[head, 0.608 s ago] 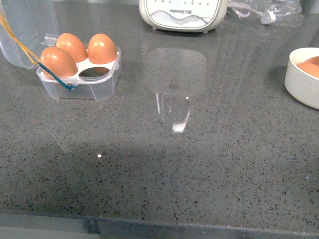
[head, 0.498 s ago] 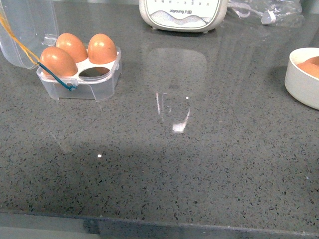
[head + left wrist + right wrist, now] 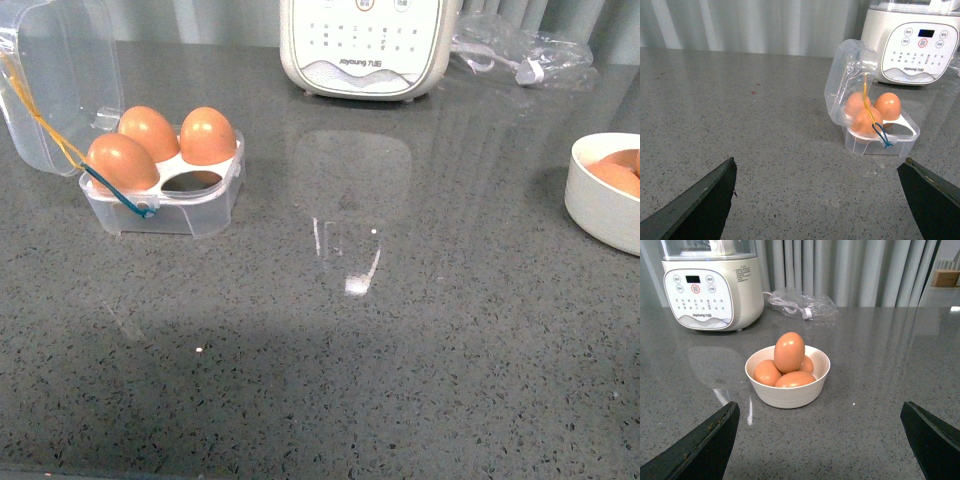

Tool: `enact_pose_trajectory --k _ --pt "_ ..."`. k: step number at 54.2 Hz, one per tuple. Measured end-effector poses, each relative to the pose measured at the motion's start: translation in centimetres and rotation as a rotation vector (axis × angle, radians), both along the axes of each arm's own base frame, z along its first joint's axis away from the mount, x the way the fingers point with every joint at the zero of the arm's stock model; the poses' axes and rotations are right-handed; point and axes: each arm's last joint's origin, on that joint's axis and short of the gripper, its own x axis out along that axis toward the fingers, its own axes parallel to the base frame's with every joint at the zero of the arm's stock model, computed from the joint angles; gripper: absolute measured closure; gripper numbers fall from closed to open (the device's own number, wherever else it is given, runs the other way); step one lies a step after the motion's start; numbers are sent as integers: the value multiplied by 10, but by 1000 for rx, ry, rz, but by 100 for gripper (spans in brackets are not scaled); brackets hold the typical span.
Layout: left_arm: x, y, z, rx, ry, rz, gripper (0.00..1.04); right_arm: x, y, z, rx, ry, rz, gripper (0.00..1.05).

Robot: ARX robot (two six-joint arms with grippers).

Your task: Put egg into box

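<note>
Right gripper (image 3: 818, 412) hangs wide open and empty, facing the bowl (image 3: 790, 396); I'd take the top egg (image 3: 789, 352) across its middle, gently: smooth, brittle, light. One cell of the box (image 3: 172, 212) is free.

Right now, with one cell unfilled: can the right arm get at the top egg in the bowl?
Probably yes: the egg stands uppermost in the bowl, the right gripper faces it open, with nothing between them.
</note>
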Motion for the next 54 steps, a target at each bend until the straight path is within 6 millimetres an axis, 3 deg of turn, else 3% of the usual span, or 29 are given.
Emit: enact_pose_trajectory --k 49,54 --pt "0 0 0 0 0 0 7 0 0 0 0 0 0 7" --pt "0 0 0 0 0 0 7 1 -1 -1 118 146 -108 7"
